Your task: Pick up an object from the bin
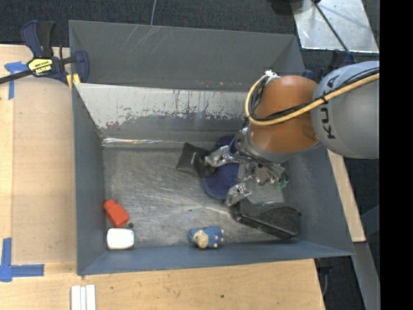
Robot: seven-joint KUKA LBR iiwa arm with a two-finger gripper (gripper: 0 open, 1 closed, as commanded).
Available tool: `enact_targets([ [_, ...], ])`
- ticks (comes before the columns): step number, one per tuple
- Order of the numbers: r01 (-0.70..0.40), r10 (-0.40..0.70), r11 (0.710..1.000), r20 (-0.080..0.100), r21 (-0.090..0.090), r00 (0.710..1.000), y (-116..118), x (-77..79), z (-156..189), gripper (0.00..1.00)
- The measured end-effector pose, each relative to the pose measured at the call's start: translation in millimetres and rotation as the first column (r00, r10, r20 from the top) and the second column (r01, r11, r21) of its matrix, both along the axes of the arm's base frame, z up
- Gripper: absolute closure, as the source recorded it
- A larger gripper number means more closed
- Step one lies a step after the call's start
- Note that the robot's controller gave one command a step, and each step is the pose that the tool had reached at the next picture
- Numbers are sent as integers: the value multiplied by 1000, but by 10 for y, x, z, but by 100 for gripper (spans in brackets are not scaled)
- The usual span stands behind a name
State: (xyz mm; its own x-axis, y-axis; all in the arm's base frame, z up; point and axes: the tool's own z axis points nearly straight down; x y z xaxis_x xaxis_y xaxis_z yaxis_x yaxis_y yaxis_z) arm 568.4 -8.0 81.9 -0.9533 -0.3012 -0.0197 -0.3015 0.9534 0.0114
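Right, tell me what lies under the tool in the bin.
Under the tool lies a dark blue rounded thing, beside a black flat piece. The robot's metal gripper hides the blue thing's right side.

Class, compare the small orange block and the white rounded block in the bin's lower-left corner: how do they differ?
The small orange block is boxy and lies slanted; the white rounded block has soft corners and lies level. The orange one lies farther from the bin's near wall than the white one. Both are small.
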Motion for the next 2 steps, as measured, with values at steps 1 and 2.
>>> enact_targets([
  [1, -1, 1, 1000, 3, -2, 1000, -5, 10, 14, 100],
  [2, -1, 1, 1000, -3, -17, 1000, -75, 172, 1436, 100],
])
